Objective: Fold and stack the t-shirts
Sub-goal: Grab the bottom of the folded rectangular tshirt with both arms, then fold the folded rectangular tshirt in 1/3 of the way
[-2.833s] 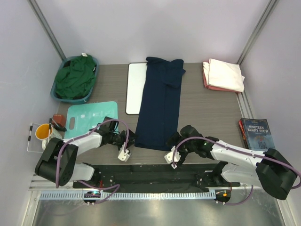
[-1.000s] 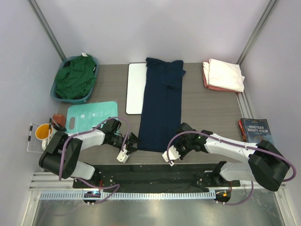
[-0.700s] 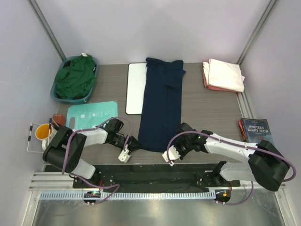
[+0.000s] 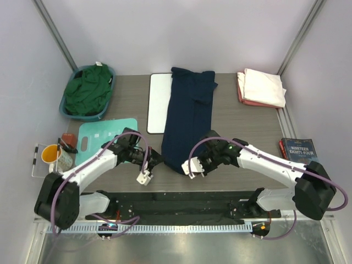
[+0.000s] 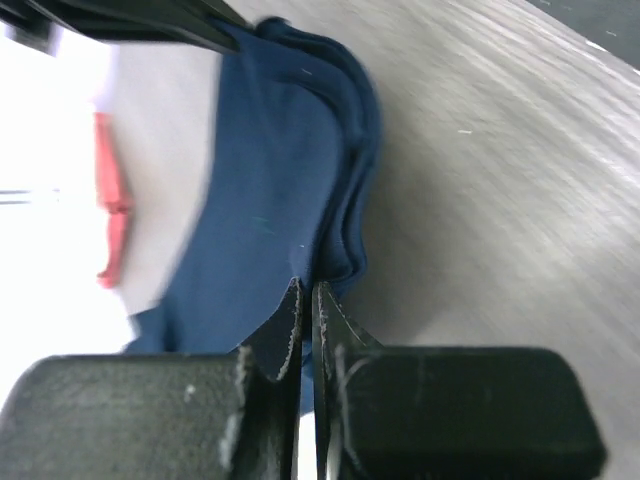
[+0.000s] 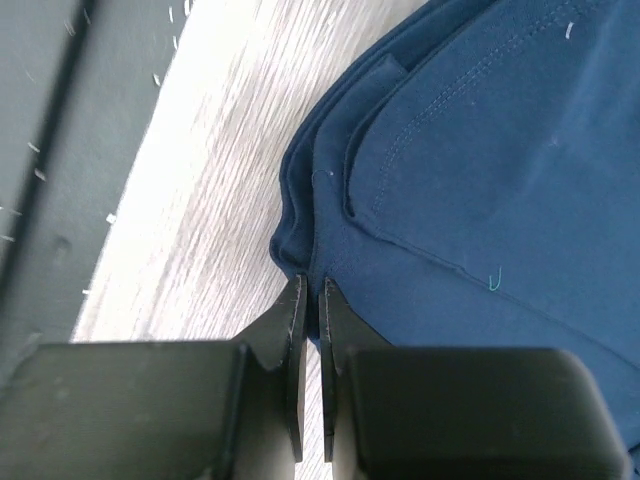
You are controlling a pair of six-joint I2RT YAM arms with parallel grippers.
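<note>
The dark navy t-shirt (image 4: pixel 188 113) lies as a long strip down the middle of the table. My left gripper (image 4: pixel 158 160) is shut on its near left corner, with the cloth pinched between the tips (image 5: pixel 306 290). My right gripper (image 4: pixel 188 164) is shut on the near right corner (image 6: pixel 311 285), and layered hems of the navy t-shirt (image 6: pixel 480 180) spread out beyond it. The dark green t-shirt (image 4: pixel 88 91) is bunched in a blue basket (image 4: pixel 64 108). The cream-white t-shirt (image 4: pixel 265 87) lies folded on the salmon-pink one (image 4: pixel 241 89) at the back right.
A white board (image 4: pixel 159 103) lies under the navy shirt's left side. A teal mat (image 4: pixel 104 135) lies at the left. An orange cup (image 4: pixel 50 154) stands near the left edge. A book (image 4: pixel 300 154) lies at the right edge.
My left gripper has shut on the navy shirt's near corner. Both grippers have risen a little, drawing the shirt's near end with them.
</note>
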